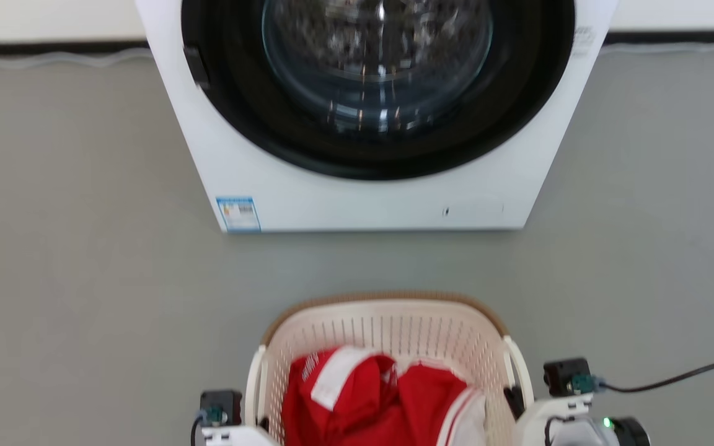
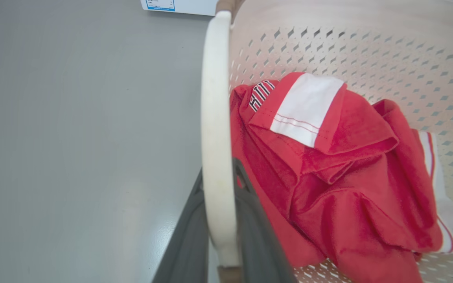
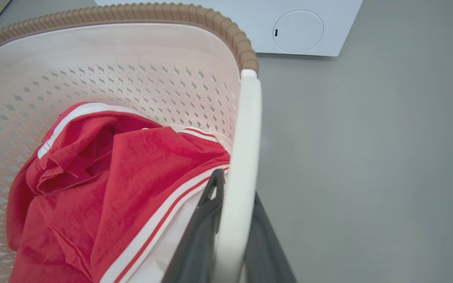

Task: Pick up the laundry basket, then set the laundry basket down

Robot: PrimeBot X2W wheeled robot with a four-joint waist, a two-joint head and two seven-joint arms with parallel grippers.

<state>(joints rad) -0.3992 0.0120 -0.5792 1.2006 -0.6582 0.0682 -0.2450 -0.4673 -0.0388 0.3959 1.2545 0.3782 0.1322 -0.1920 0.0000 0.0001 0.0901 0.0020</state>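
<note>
Left end effector (image 2: 218,173) and right end effector (image 3: 237,186) grip the laundry basket's (image 1: 394,328) handles (image 2: 214,98).

white forearms (image 1: 555,421), black camera boxes (image 1: 566,376) with teal plugs (image 1: 583,384), black cable (image 1: 673,378) — dark grey fingers (image 2: 187,243), green light (image 1: 607,423).
</note>
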